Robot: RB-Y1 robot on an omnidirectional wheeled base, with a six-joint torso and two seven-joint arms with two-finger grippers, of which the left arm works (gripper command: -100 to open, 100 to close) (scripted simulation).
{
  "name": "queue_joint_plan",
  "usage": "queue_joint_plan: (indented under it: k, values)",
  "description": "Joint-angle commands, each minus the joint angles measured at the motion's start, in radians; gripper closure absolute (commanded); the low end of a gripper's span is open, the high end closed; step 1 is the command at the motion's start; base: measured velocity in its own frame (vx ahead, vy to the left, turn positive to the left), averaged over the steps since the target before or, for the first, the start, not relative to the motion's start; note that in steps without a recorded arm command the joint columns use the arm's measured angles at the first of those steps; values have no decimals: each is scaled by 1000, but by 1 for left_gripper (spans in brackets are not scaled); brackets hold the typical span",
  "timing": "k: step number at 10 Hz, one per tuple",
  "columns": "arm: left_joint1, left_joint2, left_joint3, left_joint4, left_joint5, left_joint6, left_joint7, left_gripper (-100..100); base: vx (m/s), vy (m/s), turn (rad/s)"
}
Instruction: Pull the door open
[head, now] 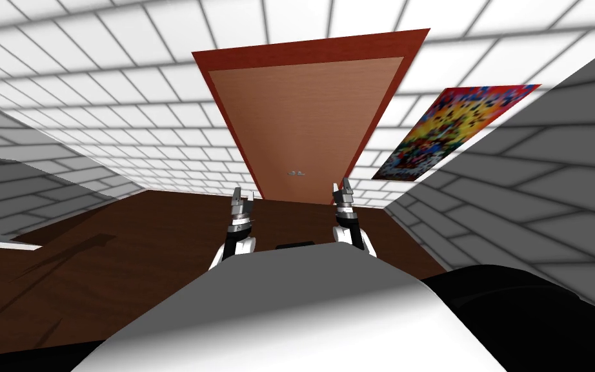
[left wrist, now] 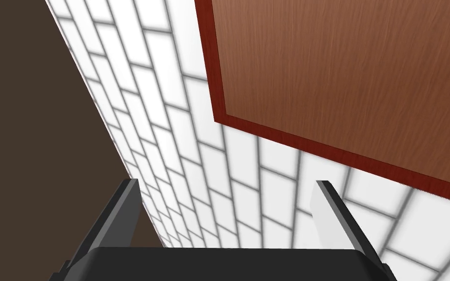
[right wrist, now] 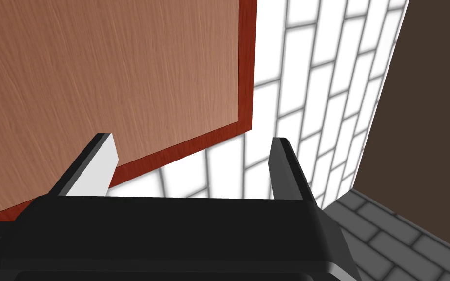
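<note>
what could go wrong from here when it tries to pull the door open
1. The handle is small and lies ahead, between the left gripper and the right gripper, both open and off it; a grasp could miss or slip.
2. Both arms face the door squarely, so once pulled it might swing into them.
3. The grey wall close on the right could cramp that arm.

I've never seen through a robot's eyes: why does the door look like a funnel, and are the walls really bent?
Head view: the wide lens splays the door into a wedge and fans the tiled walls toward the corners; the poster slants too. Left and right wrist views: the door's edges run straight, only tilted; the walls' seams look soft.
</note>
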Motion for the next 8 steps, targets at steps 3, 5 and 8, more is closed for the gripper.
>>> queue_joint_plan:
  k: [3, 5, 8]
  values:
    - [-17, 16, 8, 76, 10, -18, 4, -100, 106, -36, -63]
    - [-24, 25, 12, 118, 15, -29, 6, -100, 97, -37, -66]
    - [-36, 38, 18, 182, 24, -44, 9, -100, 106, -30, -67]
